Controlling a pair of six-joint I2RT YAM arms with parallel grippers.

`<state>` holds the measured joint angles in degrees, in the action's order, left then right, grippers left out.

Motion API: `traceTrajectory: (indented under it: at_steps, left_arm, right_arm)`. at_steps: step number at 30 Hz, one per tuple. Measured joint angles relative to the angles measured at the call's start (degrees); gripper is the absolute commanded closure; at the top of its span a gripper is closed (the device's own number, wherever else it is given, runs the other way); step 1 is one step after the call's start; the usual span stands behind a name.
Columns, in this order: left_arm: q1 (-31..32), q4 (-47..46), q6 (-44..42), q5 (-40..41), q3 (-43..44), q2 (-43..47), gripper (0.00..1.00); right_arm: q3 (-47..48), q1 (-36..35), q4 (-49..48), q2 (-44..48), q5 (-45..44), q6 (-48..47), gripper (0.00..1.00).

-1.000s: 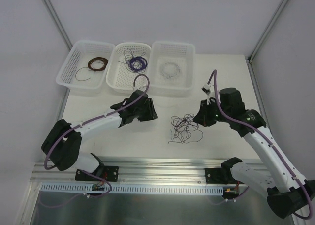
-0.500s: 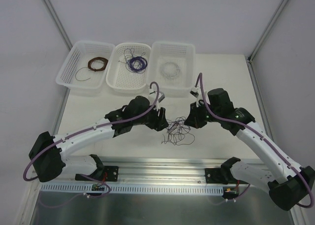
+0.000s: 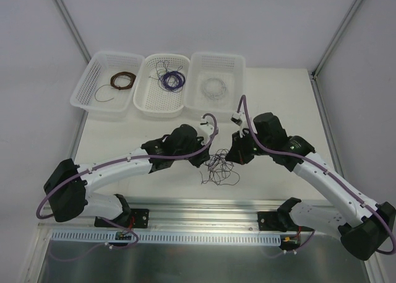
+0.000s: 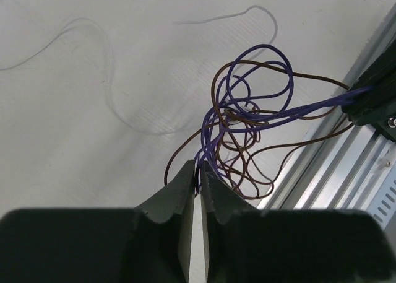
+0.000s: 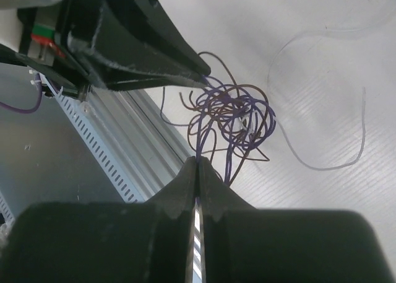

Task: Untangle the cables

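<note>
Open room on the table [image 3: 278, 109] left and right of centre; rail [image 3: 204, 208] close on the near side, baskets [image 3: 164, 85] well back. The cables [image 3: 218, 168] sit mid-table between both arms. The left gripper [image 4: 199, 171] is pinched tight on purple strands, and the right gripper [image 5: 198, 165] likewise from the opposite side. Pull axis looks left-right, straight apart.

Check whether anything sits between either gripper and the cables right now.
Nothing visible does. The left gripper and right gripper are each shut on purple strands of the cables, which stretch between them.
</note>
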<state>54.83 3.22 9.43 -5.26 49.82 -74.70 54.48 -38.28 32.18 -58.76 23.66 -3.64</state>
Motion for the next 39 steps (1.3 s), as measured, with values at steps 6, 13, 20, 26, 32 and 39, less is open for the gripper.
traceTrajectory:
  at_steps: [6,13,20,26,32,39]
  left_arm:
    - [0.0,0.0,-0.9,4.7,-0.2,0.2,1.00]
    - [-9.0,2.2,6.3,12.2,-3.5,10.6,1.00]
    - [-23.9,7.9,18.3,8.1,-7.5,22.8,1.00]
    - [-36.9,18.4,21.5,10.3,-6.1,27.5,1.00]
    - [-54.7,27.5,21.1,9.6,-0.4,28.9,1.00]
    - [-71.9,31.7,19.4,6.5,4.9,29.1,1.00]
  right_arm:
    - [0.0,-0.1,0.2,0.0,-2.8,0.0,0.99]
    - [-3.5,6.2,0.8,0.0,-8.9,0.5,0.99]
    - [-8.3,18.6,0.4,1.4,-6.1,3.1,0.99]
    - [-7.8,23.4,2.6,4.8,-6.2,3.7,0.99]
    - [-7.8,26.4,4.9,4.8,-6.6,3.8,0.99]
    - [-6.8,29.4,7.5,5.4,-7.8,3.8,0.99]
